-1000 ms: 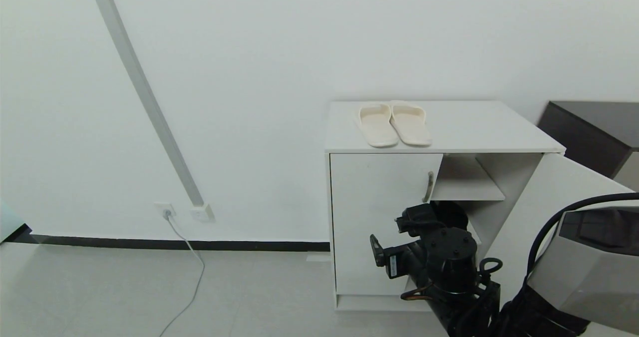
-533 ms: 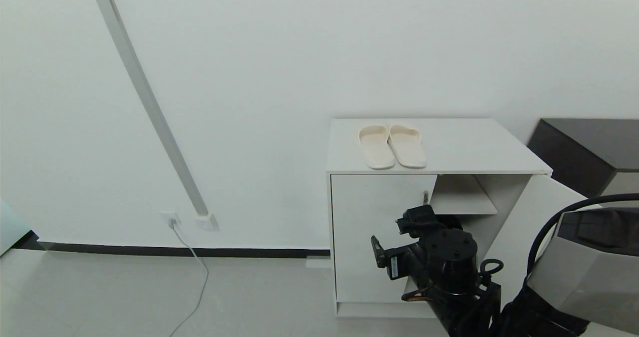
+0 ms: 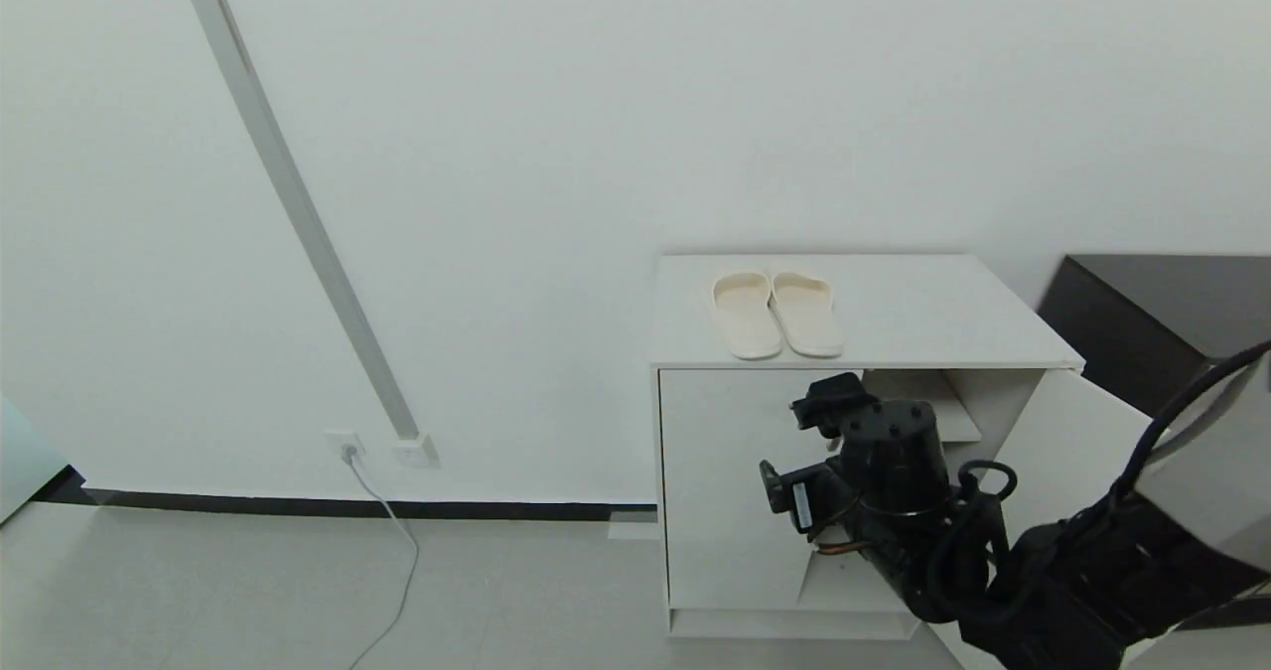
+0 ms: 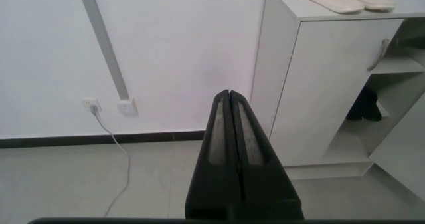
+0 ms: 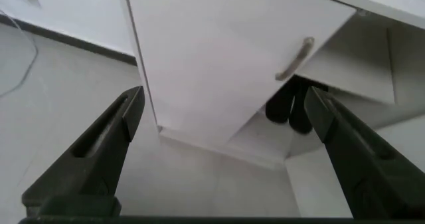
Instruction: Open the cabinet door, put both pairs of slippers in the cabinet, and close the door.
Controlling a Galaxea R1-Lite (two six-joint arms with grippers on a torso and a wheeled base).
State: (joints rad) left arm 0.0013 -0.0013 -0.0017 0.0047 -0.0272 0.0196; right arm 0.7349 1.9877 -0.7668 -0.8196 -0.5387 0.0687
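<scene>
The right gripper [image 5: 224,96], wide open and empty, is now raised off the stowed dark slippers [image 5: 292,108], so the cream slippers [image 3: 776,314] at the cabinet [image 3: 923,313] top's front edge are judged next.

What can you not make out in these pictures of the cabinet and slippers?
1. Dark pair of slippers inside the white wooden cabinet: the right arm covers it in the head view; small and shadowed in the left wrist view.
2. Open right cabinet door: lower part behind the right arm, head view.
3. Cream pair of slippers on top: cut off by the edge, left wrist view.
</scene>
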